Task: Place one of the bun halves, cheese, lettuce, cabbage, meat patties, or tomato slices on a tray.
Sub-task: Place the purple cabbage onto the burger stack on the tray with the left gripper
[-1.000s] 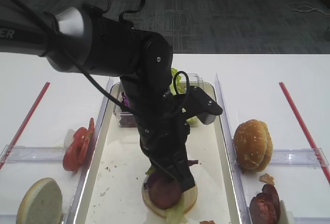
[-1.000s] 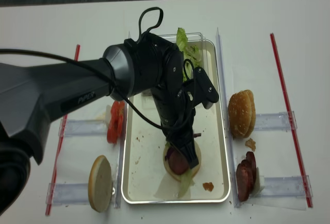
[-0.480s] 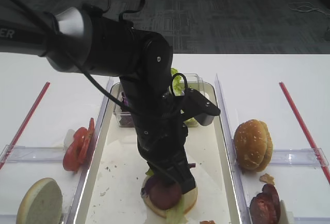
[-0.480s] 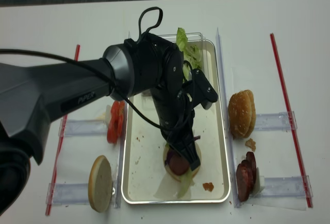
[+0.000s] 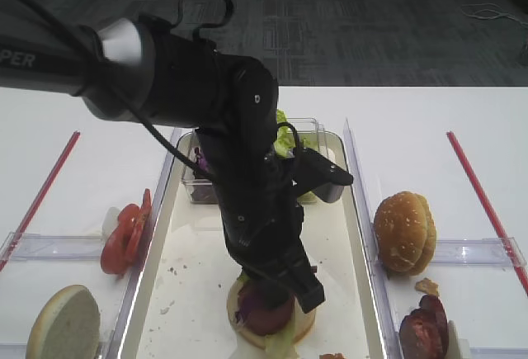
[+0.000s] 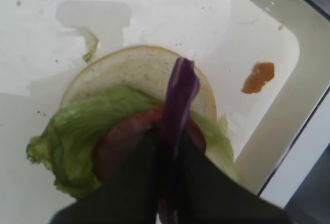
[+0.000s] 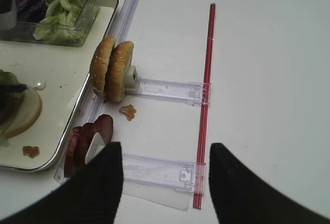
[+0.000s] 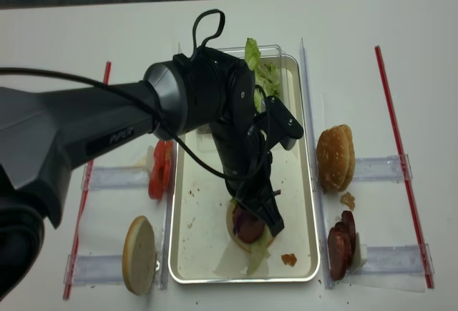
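My left gripper (image 6: 169, 137) is shut on a long purple cabbage strip (image 6: 179, 92), which hangs just over a stack on the cream tray (image 6: 258, 28). The stack is a pale bun half (image 6: 131, 65) under green lettuce (image 6: 72, 136) and a reddish meat patty (image 6: 117, 142). From above, the left gripper (image 8: 263, 214) hovers low over that bun half (image 8: 232, 224) near the front of the tray (image 8: 197, 243). My right gripper (image 7: 165, 149) is open and holds nothing, above the white table to the right of the tray.
Two sesame bun halves (image 7: 111, 69) stand on edge right of the tray, with a stack of meat patties (image 7: 90, 136) in front of them. Tomato slices (image 8: 159, 168) and a pale bun half (image 8: 139, 254) lie left. A clear box (image 8: 265, 75) of lettuce and cabbage fills the tray's far end.
The left arm has shifted slightly over the bun stack, with the cabbage strip still in its jaws.
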`<state>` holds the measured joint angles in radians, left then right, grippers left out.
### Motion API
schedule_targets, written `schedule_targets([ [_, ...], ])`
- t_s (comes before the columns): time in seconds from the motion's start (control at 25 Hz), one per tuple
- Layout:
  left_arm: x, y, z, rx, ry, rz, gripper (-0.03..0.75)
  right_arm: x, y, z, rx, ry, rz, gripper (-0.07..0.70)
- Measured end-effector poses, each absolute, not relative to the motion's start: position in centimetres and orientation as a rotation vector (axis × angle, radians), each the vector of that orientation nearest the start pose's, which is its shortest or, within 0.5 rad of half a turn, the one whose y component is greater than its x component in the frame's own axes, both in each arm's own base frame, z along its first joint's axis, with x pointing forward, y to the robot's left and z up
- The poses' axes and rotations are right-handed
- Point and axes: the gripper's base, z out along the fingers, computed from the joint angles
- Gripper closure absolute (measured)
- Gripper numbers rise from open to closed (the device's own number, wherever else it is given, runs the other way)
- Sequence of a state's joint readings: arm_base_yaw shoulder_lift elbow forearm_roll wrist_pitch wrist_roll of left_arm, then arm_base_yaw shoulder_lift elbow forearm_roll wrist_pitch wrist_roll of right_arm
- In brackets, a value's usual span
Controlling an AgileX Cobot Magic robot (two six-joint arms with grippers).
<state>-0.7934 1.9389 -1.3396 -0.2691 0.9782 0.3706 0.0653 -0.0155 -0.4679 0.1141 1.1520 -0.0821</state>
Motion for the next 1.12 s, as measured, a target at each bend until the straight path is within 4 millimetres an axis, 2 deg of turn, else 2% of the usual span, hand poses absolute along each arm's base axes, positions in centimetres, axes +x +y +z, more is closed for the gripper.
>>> schedule_targets([
  [0.2, 25.0, -28.3, 16.7, 1.524, 2.747, -0.367, 0.681, -0.9, 0.9, 26.2, -0.169, 2.142, 0.129, 0.230],
  [0.68, 25.0, -28.4, 16.7, 1.510, 2.758, -0.367, 0.677, -0.9, 0.9, 26.2, -0.169, 2.142, 0.129, 0.237],
  [0.76, 25.0, -28.4, 16.7, 1.500, 2.765, -0.367, 0.641, -0.9, 0.9, 26.2, -0.169, 2.142, 0.129, 0.238],
  [0.96, 24.9, -28.5, 16.7, 1.462, 2.787, -0.384, 0.464, -0.9, 0.9, 26.2, -0.169, 2.142, 0.129, 0.238],
  [1.12, 24.9, -28.5, 16.7, 1.461, 2.788, -0.371, 0.428, -0.9, 0.9, 26.2, -0.169, 2.142, 0.129, 0.238],
])
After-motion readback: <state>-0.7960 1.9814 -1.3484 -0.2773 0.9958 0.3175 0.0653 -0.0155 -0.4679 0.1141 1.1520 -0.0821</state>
